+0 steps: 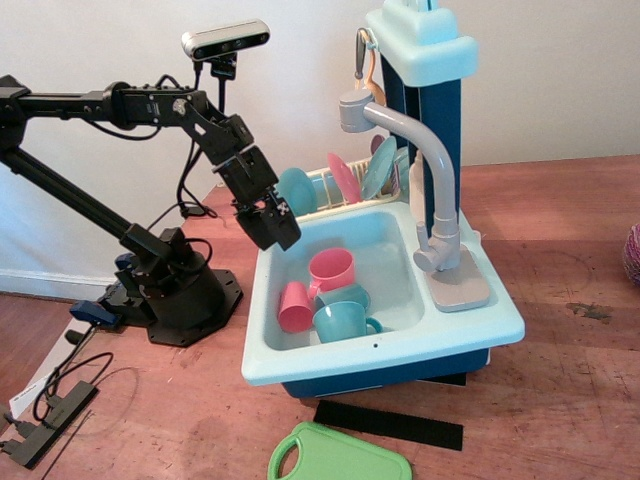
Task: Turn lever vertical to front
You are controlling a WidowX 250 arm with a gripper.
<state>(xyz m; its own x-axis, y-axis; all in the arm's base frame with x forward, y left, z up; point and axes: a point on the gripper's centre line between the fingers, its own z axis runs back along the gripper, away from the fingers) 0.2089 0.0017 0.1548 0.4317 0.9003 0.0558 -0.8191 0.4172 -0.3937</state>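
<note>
Grey plastic and stubby, the lever [428, 260] juts from the faucet's [440, 200] lower column at the sink's [500, 325] right side. Our pincer [272, 226] hangs well apart, over the left rim; whether it is parted we cannot tell. Crossing, we risk clipping the cups [330, 290] or spout.

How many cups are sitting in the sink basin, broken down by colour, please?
Pink cups: 2, one upright and one lying on its side
Teal cups: 2, one in front and one partly hidden behind it
Total: 4 cups in the sink
</note>
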